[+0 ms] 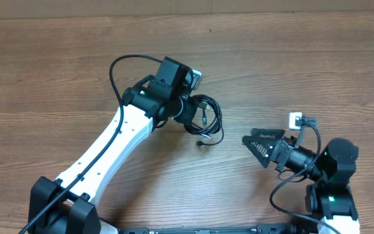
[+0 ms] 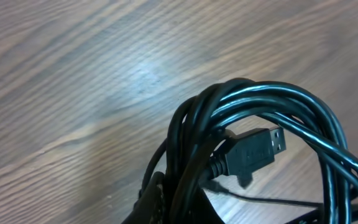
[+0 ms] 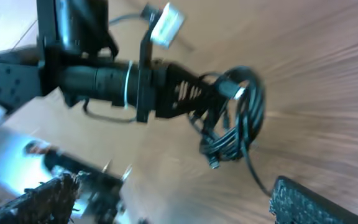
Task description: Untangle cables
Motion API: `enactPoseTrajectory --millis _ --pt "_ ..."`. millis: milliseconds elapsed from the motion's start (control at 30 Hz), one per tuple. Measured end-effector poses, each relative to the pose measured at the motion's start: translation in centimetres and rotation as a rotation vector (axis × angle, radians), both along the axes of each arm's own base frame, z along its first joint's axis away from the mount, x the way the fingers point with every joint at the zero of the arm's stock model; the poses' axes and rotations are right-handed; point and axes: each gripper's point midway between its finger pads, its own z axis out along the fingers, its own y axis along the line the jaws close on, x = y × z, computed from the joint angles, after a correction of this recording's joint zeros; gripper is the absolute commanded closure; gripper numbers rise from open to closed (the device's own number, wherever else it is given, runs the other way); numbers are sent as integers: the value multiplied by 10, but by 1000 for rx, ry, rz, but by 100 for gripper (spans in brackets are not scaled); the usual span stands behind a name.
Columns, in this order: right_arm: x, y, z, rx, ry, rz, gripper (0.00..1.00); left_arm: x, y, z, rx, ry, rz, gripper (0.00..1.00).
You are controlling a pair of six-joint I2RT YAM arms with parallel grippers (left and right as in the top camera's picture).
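Note:
The cables (image 1: 209,116) are a small coiled bundle of thin black cords near the table's middle. My left gripper (image 1: 193,116) is shut on the bundle's left side. In the left wrist view the cables (image 2: 272,106) loop up from my gripper (image 2: 188,205), with a USB plug (image 2: 260,149) inside the coil. One strand ends in a small plug (image 1: 201,143) hanging above the wood. My right gripper (image 1: 255,151) stands open to the right of the bundle, pointing at it and apart from it. In its wrist view the bundle (image 3: 235,121) hangs from the left gripper (image 3: 201,87) beyond its own fingers (image 3: 316,202).
The wooden table (image 1: 57,71) spreads to the left and far side. The left arm's white link (image 1: 112,149) runs diagonally from the front left. A thick black wire (image 1: 119,65) arcs over that arm. A small white camera (image 1: 295,119) sits above the right wrist.

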Motion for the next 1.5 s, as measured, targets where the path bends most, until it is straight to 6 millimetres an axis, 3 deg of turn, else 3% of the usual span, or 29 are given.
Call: enactPoseTrajectory --millis 100,233,400,433,633,867,967,1067,1300,1500 --pt "3 12 -5 7 12 84 25 -3 -12 15 -77 4 -53 96" --pt "10 29 -27 -10 87 116 24 1 -20 41 -160 -25 -85 96" --pt "19 44 -41 -42 112 90 33 -6 -19 43 -176 2 -103 96" --pt "22 46 -41 -43 114 77 39 -8 -19 42 -178 11 -106 96" --pt "37 59 -23 3 63 4 57 -13 -20 42 -191 34 -115 96" --pt "43 64 -12 65 81 -55 69 -14 -23 43 -212 54 -99 96" --pt "44 65 -12 76 95 -69 78 -15 -24 43 -224 66 -88 96" --pt "45 65 -11 81 98 -80 96 -17 -26 44 -233 73 -92 96" --pt "47 64 -15 77 117 -98 96 -15 -28 47 -249 65 -96 96" --pt "53 57 -27 49 163 -161 96 -4 -36 67 -387 38 -131 96"
